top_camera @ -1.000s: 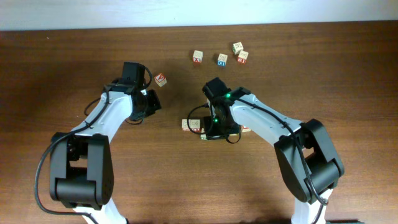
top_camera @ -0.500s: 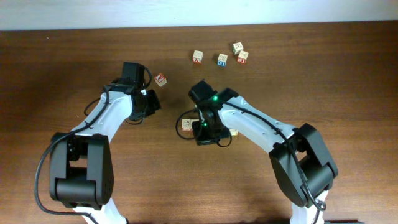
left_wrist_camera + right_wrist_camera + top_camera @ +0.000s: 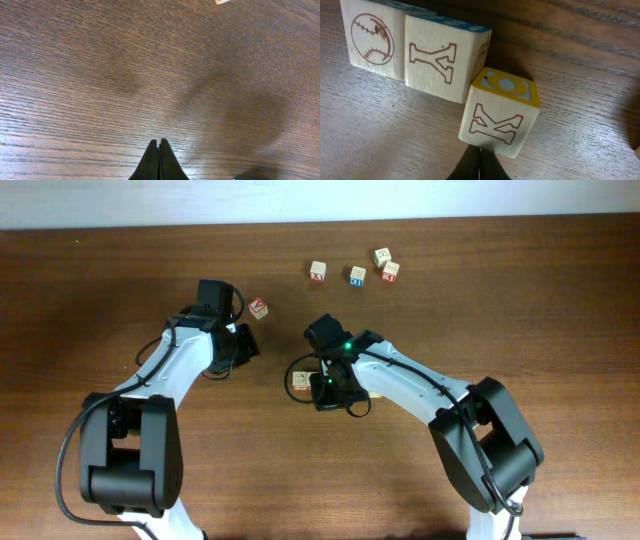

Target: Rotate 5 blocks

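Broadly, the brown wood-grain surface (image 3: pixel 560 300) fills everything beneath me. My left arm (image 3: pixel 180 365) bends in from the near left, and my right arm (image 3: pixel 420 385) comes from the near right, reaching toward the middle. My left pincer (image 3: pixel 159 150) has its tips pressed together over bare wood and grips nothing. A pale corner (image 3: pixel 223 1) at the top edge of that wrist view is too cut off to name. My right pincer (image 3: pixel 479 155) is likewise closed tip to tip and empty, with its point just at the lower edge of the K block (image 3: pixel 497 125). Whether it touches, I cannot tell.

From overhead, the cluster (image 3: pixel 300 381) of blocks sits near the middle of the surface, mostly hidden under my right wrist. Up close it is three pale wooden cubes. The baseball block (image 3: pixel 372 40) and the Y block (image 3: pixel 437 65) stand side by side, touching. The K block is turned at an angle to them, with one upper corner against the Y block's lower corner. The letters and the ball are drawn in red-brown outline. The K block's top is yellow with a pale blue oval, and the Y block's top is edged in blue.

Toward the far side lie a red-printed block (image 3: pixel 318 272), a blue-lettered cube (image 3: pixel 357 276), a greenish-printed block (image 3: pixel 382 256) and, just beside it, a second red-printed block (image 3: pixel 391 272). A red-faced cube (image 3: pixel 258 308) rests near my left pincer, apart from it.
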{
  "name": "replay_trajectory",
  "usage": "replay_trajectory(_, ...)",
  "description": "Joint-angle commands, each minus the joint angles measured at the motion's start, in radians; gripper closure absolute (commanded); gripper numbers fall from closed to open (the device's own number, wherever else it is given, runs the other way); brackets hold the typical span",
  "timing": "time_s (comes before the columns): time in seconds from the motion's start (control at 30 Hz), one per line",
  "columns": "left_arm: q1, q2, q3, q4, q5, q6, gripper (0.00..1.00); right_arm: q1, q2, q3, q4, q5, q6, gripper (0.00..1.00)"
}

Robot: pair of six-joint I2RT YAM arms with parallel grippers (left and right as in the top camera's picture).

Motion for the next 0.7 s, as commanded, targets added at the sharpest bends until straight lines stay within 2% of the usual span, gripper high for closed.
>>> replay_trajectory(0.0, 0.002, -0.003, -0.008, 0.001, 0.011, -0.009, 1.00, 0.005, 0.003, -0.007, 0.017, 0.028, 0.008, 0.96)
replay_trajectory(0.53, 0.001, -0.003, -0.008, 0.001, 0.015, -0.009, 1.00, 0.002, 0.003, -0.007, 0.086, 0.077, -0.034, 0.96)
replay_trajectory(0.6, 0.001, -0.003, -0.008, 0.001, 0.015, -0.009, 1.00, 0.002, 0.002, -0.006, 0.082, 0.063, -0.049, 0.96)
replay_trajectory(0.67, 0.001, -0.003, -0.008, 0.001, 0.014, -0.009, 1.00, 0.001, -0.060, 0.048, -0.003, 0.043, -0.071, 0.96)
